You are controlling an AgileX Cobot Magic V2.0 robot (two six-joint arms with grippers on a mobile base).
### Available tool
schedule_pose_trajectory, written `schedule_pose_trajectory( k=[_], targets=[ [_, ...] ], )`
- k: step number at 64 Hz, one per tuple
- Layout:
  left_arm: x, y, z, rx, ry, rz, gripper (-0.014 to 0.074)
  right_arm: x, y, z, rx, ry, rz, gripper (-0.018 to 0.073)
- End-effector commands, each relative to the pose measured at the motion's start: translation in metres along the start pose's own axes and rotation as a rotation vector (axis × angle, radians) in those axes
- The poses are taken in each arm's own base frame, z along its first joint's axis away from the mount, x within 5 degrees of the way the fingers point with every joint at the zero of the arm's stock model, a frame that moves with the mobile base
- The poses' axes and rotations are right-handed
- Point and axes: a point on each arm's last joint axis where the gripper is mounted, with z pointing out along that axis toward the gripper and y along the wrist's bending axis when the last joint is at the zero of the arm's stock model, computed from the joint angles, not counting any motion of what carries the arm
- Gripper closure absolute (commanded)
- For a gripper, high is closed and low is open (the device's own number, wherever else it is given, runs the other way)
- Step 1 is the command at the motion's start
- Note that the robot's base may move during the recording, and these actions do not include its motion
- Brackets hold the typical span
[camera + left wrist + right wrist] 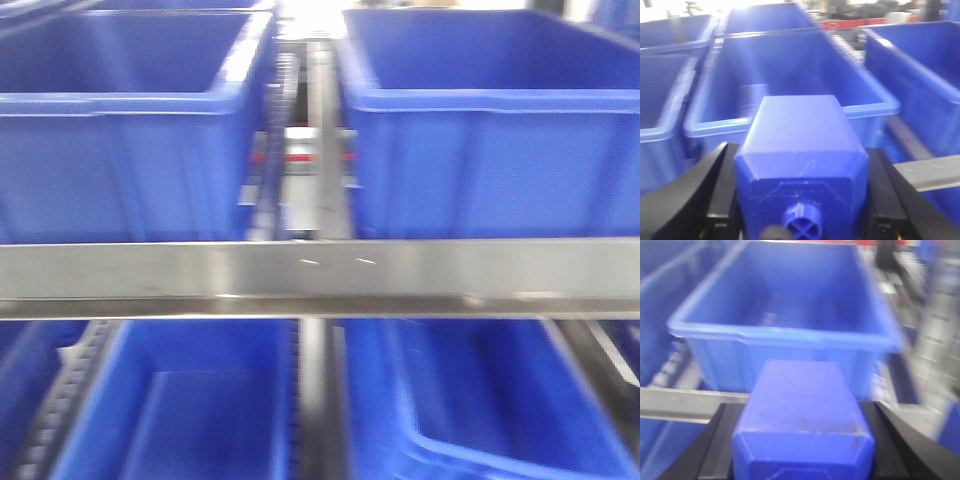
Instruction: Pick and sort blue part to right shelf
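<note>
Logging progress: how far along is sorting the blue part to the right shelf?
Done: pickup; the right gripper is shut on the solid-blue plastic block with sloped shoulders. In hand: it hangs before the open blue plastic bin. Remaining: release; the block is not yet inside.

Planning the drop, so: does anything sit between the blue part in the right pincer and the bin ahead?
Nothing visible blocks it. The blue part sits clamped in the right pincer; ahead come a metal rail, lower down, then the near wall of the blue bin, whose rim must be cleared. The view is blurred.
</note>
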Motion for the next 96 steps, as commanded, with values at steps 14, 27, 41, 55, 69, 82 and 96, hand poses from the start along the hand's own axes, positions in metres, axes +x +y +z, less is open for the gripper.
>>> schedule_pose_trajectory(
  k=[14,27,41,55,69,82,96],
  targets=[
    [-0.0164,0.0007,-0.0020,-0.002,-0.108,-0.008,0.0263,-0.0172,0.0003,-0.0023,0.002,-0.110,-0.013,0.0145],
    [-0.0164,0.0007,-0.0020,-0.002,-0.108,-0.008,0.0263,-0.0172,0.0003,-0.0023,0.002,-0.110,-0.013,0.0145],
    [-0.0164,0.0007,-0.0020,-0.002,-0.108,-0.008,0.0263,-0.0172,0.0003,-0.0023,0.002,-0.110,-0.013,0.0145],
    [-0.0164,0.0006,-0.0020,0.000,-0.108,-0.008,0.0263,-0.0172,0.0003,-0.0023,0.002,-0.110,-0.013,0.0145],
    [-0.0164,0.0006,-0.0020,0.000,-0.108,-0.008,0.0263,-0.0172,0.0003,-0.0023,0.002,-0.110,-0.013,0.0145],
    [-0.0164,0.0006,-0.0020,0.000,-0.108,-0.008,0.0263,-0.0172,0.0003,-0.0023,0.002,-0.110,-0.013,0.0145],
    [-0.0164,0.0006,-0.0020,0.000,-0.108,-0.008,0.0263,-0.0172,0.0003,-0.0023,0.002,-0.110,-0.013,0.0145]
  ],
)
